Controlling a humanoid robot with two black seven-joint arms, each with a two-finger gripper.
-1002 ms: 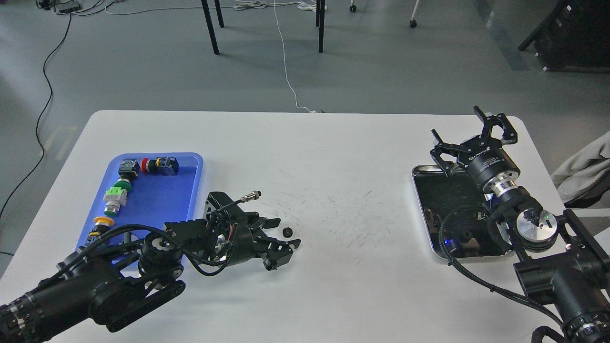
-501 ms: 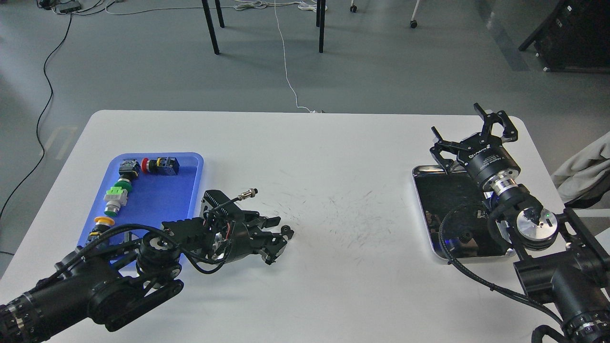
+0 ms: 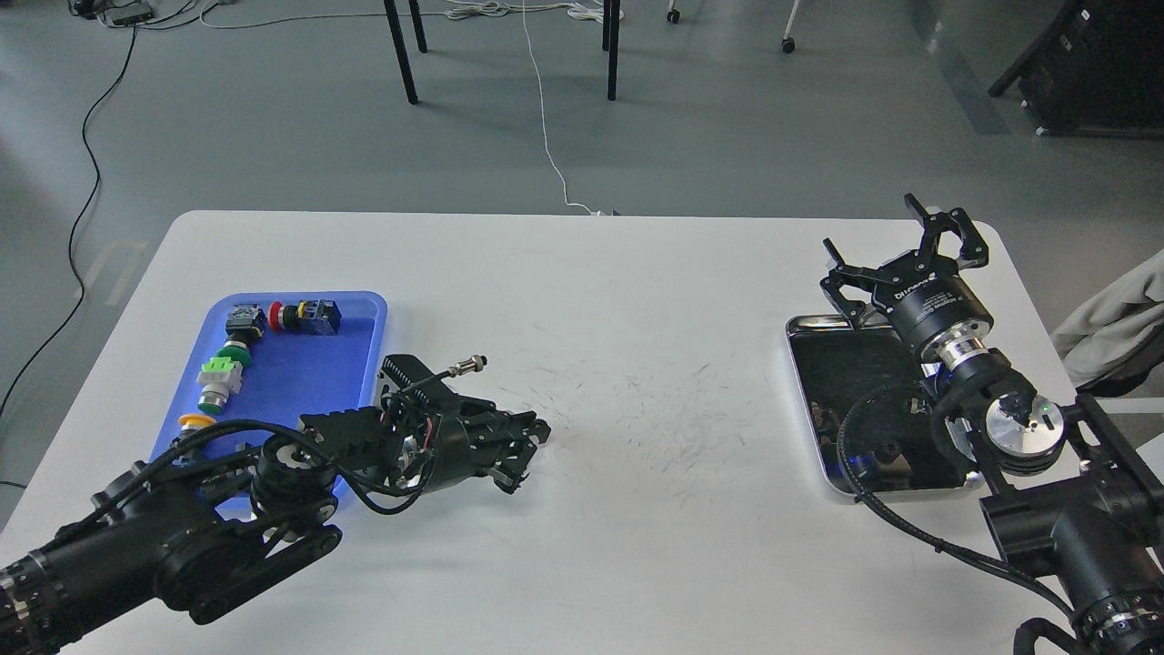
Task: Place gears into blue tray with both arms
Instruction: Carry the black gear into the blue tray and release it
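Two end effectors: left [image 3: 526, 435] pinched narrow, right [image 3: 900, 250] spread wide above steel tray [image 3: 809, 400].

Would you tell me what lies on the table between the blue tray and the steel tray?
In the head view, only the left gripper and bare, scuffed table lie between the blue tray and steel tray.

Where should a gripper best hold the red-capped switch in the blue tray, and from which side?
Take the red-capped switch by its dark blocky body, coming from above, I think. It lies on its side in the blue tray; the round cap would likely slip.
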